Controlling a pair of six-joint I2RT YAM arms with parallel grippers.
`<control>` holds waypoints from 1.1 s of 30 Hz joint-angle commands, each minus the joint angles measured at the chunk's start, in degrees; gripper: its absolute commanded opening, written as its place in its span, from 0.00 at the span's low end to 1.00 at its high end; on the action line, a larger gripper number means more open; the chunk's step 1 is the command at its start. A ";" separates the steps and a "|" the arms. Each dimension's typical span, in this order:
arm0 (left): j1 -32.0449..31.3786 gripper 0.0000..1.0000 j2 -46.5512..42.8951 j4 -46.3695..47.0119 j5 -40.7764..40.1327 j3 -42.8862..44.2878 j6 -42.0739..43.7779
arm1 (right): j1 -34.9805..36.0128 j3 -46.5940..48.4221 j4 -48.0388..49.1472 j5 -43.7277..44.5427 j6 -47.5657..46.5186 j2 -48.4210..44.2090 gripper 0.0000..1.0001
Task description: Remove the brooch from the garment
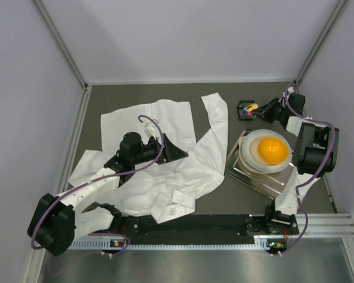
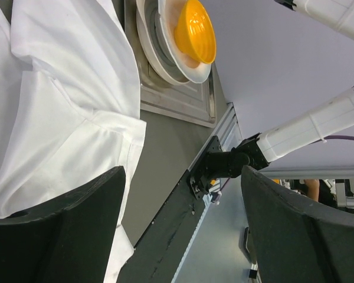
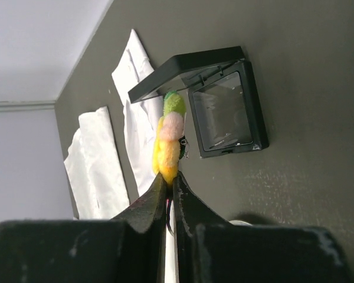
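Observation:
The garment (image 1: pixel 165 153) is a large white creased shirt spread over the left and middle of the dark table; it also shows in the left wrist view (image 2: pixel 65 106) and far off in the right wrist view (image 3: pixel 135 118). The brooch (image 3: pixel 168 138), a small fuzzy pin with yellow, pink and green petals, is off the shirt and pinched edge-on in my shut right gripper (image 3: pixel 170 180). From above, the brooch (image 1: pixel 248 108) hangs over a small open black box (image 1: pixel 244 110) at the back right, with the right gripper (image 1: pixel 256 108) just beside it. My left gripper (image 1: pixel 176 150) stands wide open and empty above the shirt's middle (image 2: pixel 183 177).
An orange bowl (image 1: pixel 271 149) sits on stacked white plates on a metal tray (image 1: pixel 256 177) just right of the shirt. The black box (image 3: pixel 224 109) has its lid raised. Grey walls close in the table on the left, back and right.

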 commanded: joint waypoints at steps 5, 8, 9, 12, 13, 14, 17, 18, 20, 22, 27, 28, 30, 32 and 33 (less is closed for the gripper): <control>0.22 0.84 2.32 5.81 2.54 2.02 -0.38 | -0.43 7.12 -3.02 -2.14 -1.66 4.27 0.04; 0.22 0.84 2.49 5.81 2.54 2.02 -0.20 | -0.43 7.83 -3.28 -2.84 -1.57 4.54 0.05; 0.14 0.84 2.49 5.81 2.36 1.93 -0.20 | -0.43 8.00 -3.19 -2.93 -1.48 4.80 0.05; 0.14 0.84 3.11 6.07 2.62 1.93 -0.47 | -0.43 9.14 -4.16 -3.81 -1.48 6.03 0.06; 0.14 0.84 3.55 6.25 2.80 1.93 -0.55 | -0.43 9.50 -4.60 -3.98 -1.74 6.21 0.07; 0.14 0.84 3.64 6.42 2.98 1.93 -0.73 | -0.43 10.02 -4.60 -4.86 -1.74 6.47 0.08; 0.14 0.84 3.73 6.60 3.15 1.93 -0.91 | -0.35 11.25 -5.56 -5.39 -1.66 7.70 0.08; 0.14 0.84 3.81 6.60 3.15 2.02 -0.91 | -0.35 11.26 -5.83 -5.22 -1.83 7.88 0.08; 0.14 0.84 3.90 6.69 3.24 1.93 -0.82 | -0.35 11.43 -6.00 -5.39 -2.01 8.14 0.09; 0.14 0.84 4.34 6.86 3.24 1.85 -0.91 | -0.26 11.61 -6.35 -5.39 -2.10 8.58 0.09; 0.14 0.84 4.78 7.66 3.94 1.76 -1.52 | 0.09 12.49 -6.88 -5.39 -2.45 9.29 0.12; 0.14 0.84 4.69 7.74 3.94 1.85 -1.52 | 0.36 12.66 -6.88 -5.31 -2.45 9.46 0.13; 0.22 0.84 4.69 7.74 3.86 1.76 -1.52 | 0.53 13.01 -7.06 -5.13 -2.45 10.08 0.16; 0.22 0.84 4.60 7.66 3.86 1.76 -1.52 | 0.80 13.54 -7.06 -4.95 -2.36 10.60 0.16; 0.22 0.84 4.60 7.66 3.94 1.67 -1.52 | 0.88 13.63 -7.15 -4.87 -2.36 11.04 0.16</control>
